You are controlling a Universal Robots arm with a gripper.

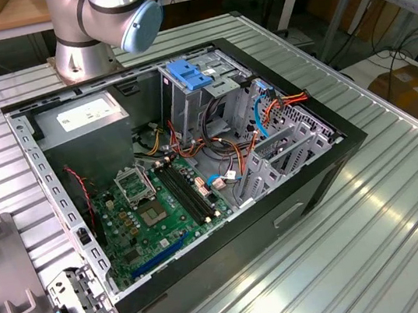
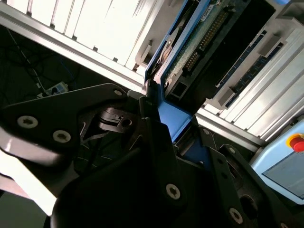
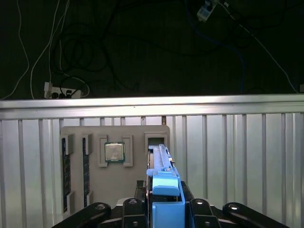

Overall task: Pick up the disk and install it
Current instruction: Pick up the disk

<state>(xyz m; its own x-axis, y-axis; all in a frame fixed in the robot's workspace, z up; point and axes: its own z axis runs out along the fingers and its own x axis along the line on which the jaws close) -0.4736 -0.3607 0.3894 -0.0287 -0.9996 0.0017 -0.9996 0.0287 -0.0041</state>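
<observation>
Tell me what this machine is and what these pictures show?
It is a robot arm standing on a metal table. The exterior view, from a camera off the arm, shows an open computer lying on that table. The other two pictures come from cameras riding on the arm's wrist. In both wrist views its gripper pinches the disk, a flat drive with blue rails. The first wrist view also shows a grey tray with a chip in it.
</observation>
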